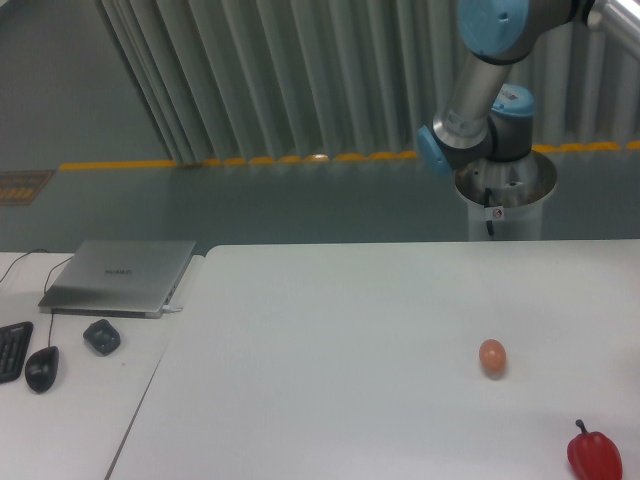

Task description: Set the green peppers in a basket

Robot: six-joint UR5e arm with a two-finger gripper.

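Observation:
No green pepper and no basket show in this view. Only the arm's blue-and-grey joints [480,125] and its pedestal [505,195] are in view, behind the table's far edge at the right. The gripper itself is out of the frame, so its state is hidden. On the white table [330,380] lie a small brown egg [492,357] at the right and a red pepper [594,455] at the front right corner.
On the side desk at the left lie a closed silver laptop [120,277], a dark mouse [41,368], a small dark object [102,336] and the edge of a keyboard [12,350]. A seam separates that desk from the white table.

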